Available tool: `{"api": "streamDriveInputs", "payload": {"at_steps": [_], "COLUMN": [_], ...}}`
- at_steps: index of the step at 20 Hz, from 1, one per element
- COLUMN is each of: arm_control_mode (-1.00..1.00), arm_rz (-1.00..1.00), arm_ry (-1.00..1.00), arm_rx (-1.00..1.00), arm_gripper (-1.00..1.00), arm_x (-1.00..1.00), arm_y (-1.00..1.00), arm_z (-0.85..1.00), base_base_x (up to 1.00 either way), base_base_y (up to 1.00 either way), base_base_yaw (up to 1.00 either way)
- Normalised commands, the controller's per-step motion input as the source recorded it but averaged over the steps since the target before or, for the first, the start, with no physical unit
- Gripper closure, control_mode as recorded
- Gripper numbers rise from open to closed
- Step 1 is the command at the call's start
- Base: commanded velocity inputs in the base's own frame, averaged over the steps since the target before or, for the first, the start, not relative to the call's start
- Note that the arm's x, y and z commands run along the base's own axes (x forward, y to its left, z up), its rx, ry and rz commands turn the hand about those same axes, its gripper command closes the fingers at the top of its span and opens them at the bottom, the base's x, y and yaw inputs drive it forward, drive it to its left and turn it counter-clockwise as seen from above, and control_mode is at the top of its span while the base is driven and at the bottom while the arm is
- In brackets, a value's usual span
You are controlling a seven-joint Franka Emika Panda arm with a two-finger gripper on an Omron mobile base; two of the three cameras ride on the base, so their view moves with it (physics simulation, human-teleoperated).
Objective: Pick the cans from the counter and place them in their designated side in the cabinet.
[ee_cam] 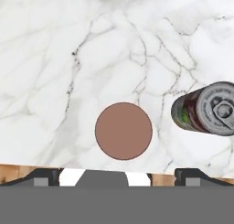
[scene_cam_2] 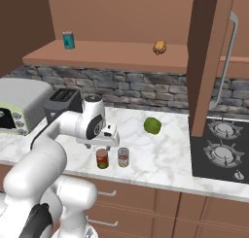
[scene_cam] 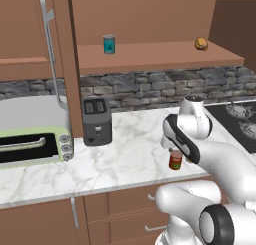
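- Cans: the red can (scene_cam_2: 102,159) and the cream-yellow can (scene_cam_2: 123,157) stand upright just beside each other on the counter (scene_cam_2: 160,159), close to its front edge, above the wooden drawers (scene_cam_2: 146,203).
- From the left base camera the red can (scene_cam: 175,159) shows near the counter's (scene_cam: 125,159) front edge, with the arm hiding what lies to its right.
- Seen from the hand, a plain brown round top (ee_cam: 123,131), which should be the red can's lid, sits almost straight below, near the counter's (ee_cam: 91,58) front edge; the cream-yellow can (ee_cam: 208,109) with its silvery pull-tab lid stands to one side, apart from it.
- Gripper (scene_cam_2: 99,144) hangs above the red can, pointing down; its jaws stand wide, with nothing between them, and the dark fingertips (ee_cam: 45,176) sit well apart at the bottom of the hand camera's picture.
- Cabinet shelf (scene_cam_2: 112,57): the teal-blue can (scene_cam_2: 68,40) stands upright toward its left end, and a small orange-brown food item (scene_cam_2: 159,47) lies toward its right end, well apart from it.
- The cabinet door (scene_cam_2: 209,62) with its long silver handle (scene_cam_2: 228,57) stands open at the shelf's right end.
- On the counter a green round fruit (scene_cam_2: 152,125) lies behind the cans, towards the stone back wall.
- A dark toaster (scene_cam: 96,121) and a pale green toaster oven (scene_cam: 35,139) stand towards the counter's left end; the stove (scene_cam_2: 221,144) adjoins its right end.
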Motion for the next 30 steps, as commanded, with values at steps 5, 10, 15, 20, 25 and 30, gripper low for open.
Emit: {"api": "streamDriveInputs", "payload": {"at_steps": [5,10,15,20,25,30], "arm_control_mode": [-1.0,-1.0,-1.0,-1.0,-1.0,-1.0], "arm_rz": [0.0,0.0,0.0,0.0,0.0,0.0], "arm_ry": [0.02,0.01,0.02,0.01,0.02,0.01], "arm_rx": [0.0,0.0,0.0,0.0,0.0,0.0], "arm_gripper": [-1.0,-1.0,-1.0,-1.0,-1.0,-1.0], "arm_x": [0.02,0.08,0.12,0.05,0.04,0.07], "arm_y": [-0.01,0.0,-0.01,-0.03,0.0,0.0], "arm_z": [-0.2,-0.18,-0.14,-0.13,-0.15,-0.13], "base_base_x": [0.0,0.0,0.0,0.0,0.0,0.0], "base_base_y": [0.0,0.0,0.0,0.0,0.0,0.0], "base_base_yaw": [0.0,0.0,0.0,0.0,0.0,0.0]}}
